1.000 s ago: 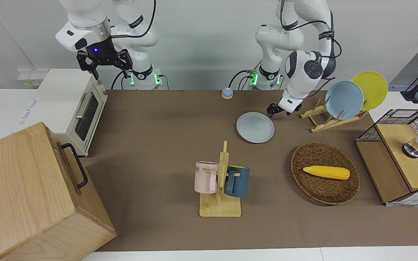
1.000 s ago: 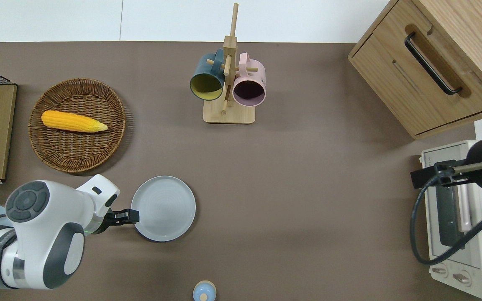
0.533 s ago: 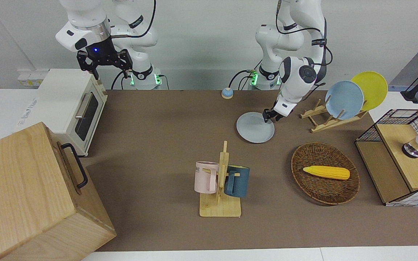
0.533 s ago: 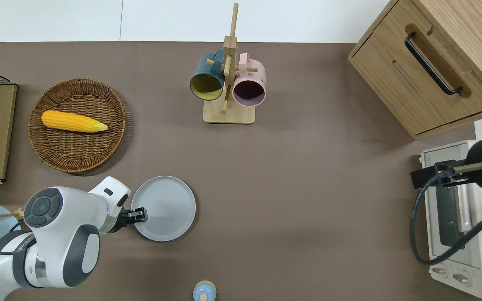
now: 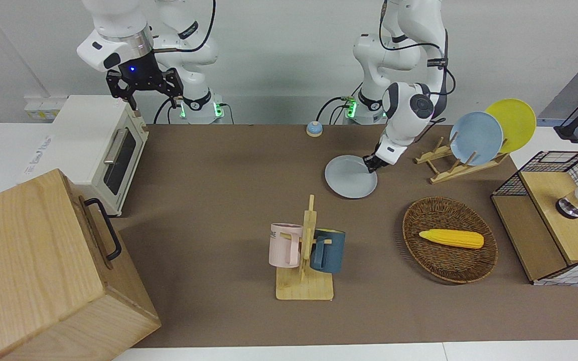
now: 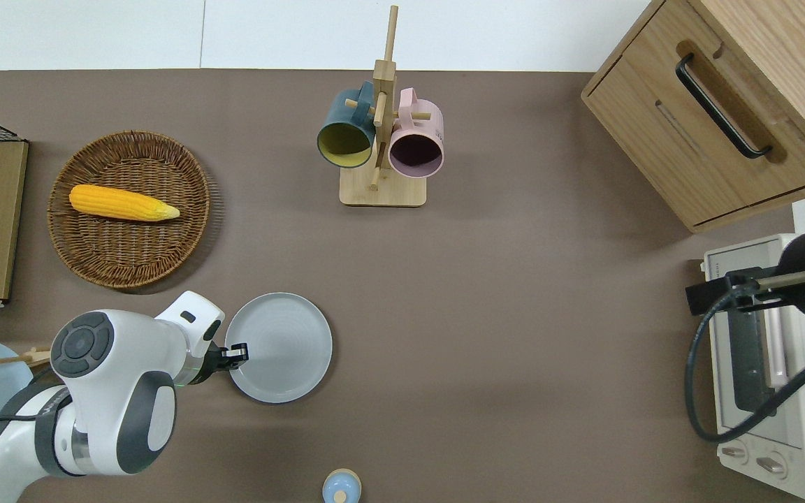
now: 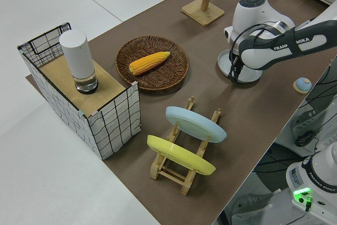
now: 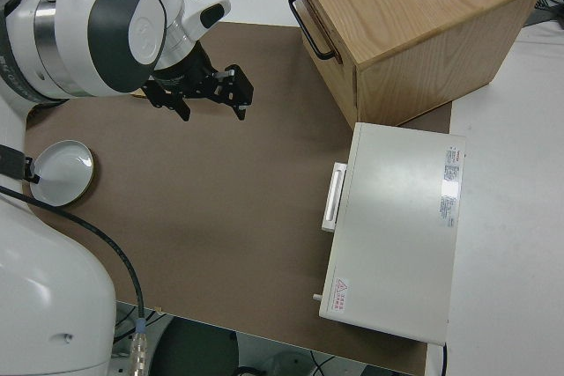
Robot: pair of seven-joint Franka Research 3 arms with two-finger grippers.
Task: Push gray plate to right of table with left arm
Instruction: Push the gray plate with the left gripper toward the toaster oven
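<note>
The gray plate point(image 6: 279, 347) is seen slightly shifted toward the right arm's end of the worktop point(image 6: 514, 335) compared with half a second ago, so the push is judged begun but barely advanced. The left gripper point(image 6: 237, 350) is set against the plate's rim at about nine o'clock in the overhead view; its fingers appear together. The right arm is parked, its fingers apart.

Robotics lab staged as a kitchen — two Franka arms bolted at a brown-covered table point(image 5: 229, 165), bare white walls, loose cables. Props: toaster oven point(image 5: 99, 150), mug rack point(image 5: 305, 255), plate rack point(image 5: 457, 163), wicker basket point(image 5: 449, 239) — holding a corn cob point(image 5: 451, 238).
</note>
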